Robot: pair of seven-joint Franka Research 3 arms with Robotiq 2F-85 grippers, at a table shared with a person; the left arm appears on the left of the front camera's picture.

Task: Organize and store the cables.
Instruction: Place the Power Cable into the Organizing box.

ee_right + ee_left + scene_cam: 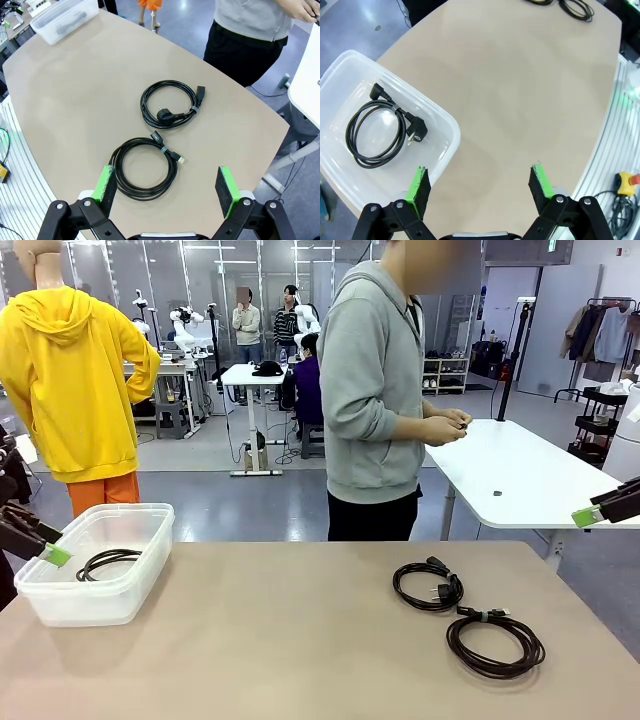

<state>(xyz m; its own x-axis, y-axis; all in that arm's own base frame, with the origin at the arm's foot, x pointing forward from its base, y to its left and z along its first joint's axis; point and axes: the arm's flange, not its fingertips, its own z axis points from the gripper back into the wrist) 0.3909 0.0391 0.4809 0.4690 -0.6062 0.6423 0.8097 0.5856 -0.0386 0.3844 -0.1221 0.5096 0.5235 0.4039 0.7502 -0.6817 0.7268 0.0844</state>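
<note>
The left pincer [479,176] hangs spread wide and empty, one green pad [417,182] right at the rim of the clear tub [451,131]. The first cable [375,132] lies coiled on the tub's floor, plugs showing, just beyond that pad. Far across the table [75,100] from the tub, the right pincer [166,179] is just as wide open with nothing in it. The second cable [145,170] is coiled below and ahead of its fingers, and the third cable [167,104], the one with the mains plug, lies just beside it on the side nearer the tub.
</note>
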